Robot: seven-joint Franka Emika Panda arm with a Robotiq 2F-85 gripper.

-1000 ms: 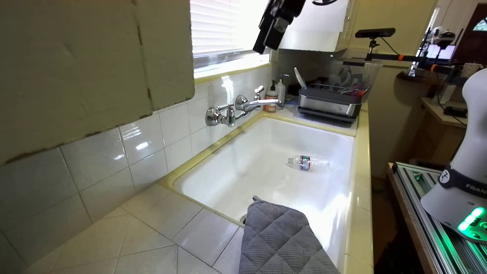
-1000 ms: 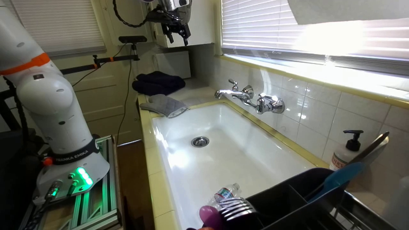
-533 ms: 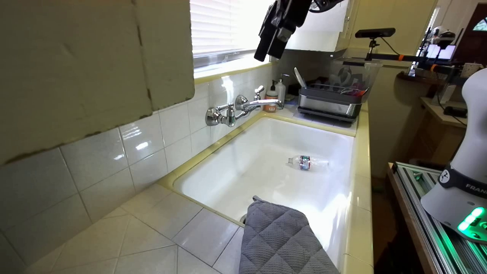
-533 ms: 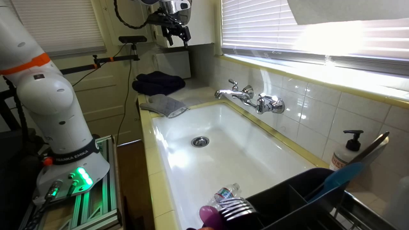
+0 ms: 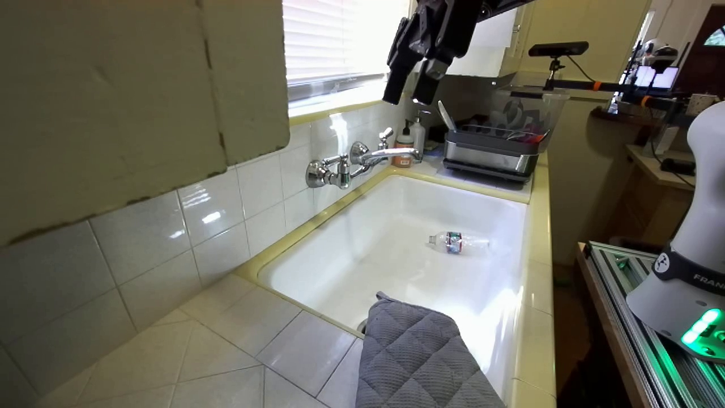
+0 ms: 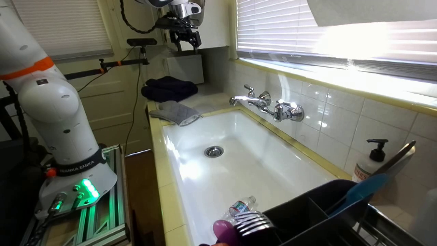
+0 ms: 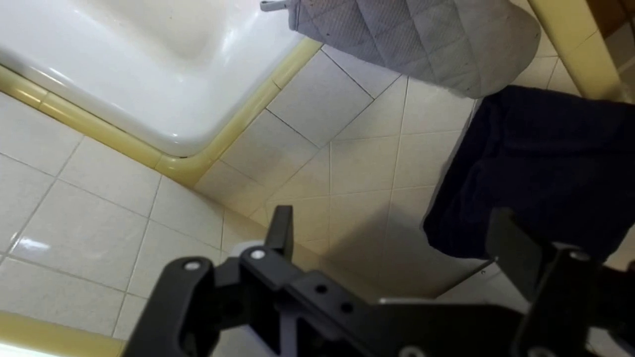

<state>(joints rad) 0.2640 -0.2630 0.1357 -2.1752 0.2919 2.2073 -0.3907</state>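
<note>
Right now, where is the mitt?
In the wrist view, the mitt lies at the top, right of centre, across the sink rim, beside the dark cloth.

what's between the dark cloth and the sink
White tiled counter, the yellow edging of the sink, and, along one side, a grey oven mitt reaching from beside the dark cloth across that edging; the wrist view shows it.

Wall side of the sink [image 6: 259, 164]

Chrome faucet [image 5: 391, 153] juts from white tile wall [image 6: 341, 119], blinds [image 6: 283, 30] above it. Drain [image 6: 214, 151] set in sink floor. Soap bottle [image 6: 367, 165] upright near dish rack [image 5: 484, 153]. Fork [image 6: 252, 220] and blue utensil [image 6: 365, 192] stick up from the dish rack.
</note>
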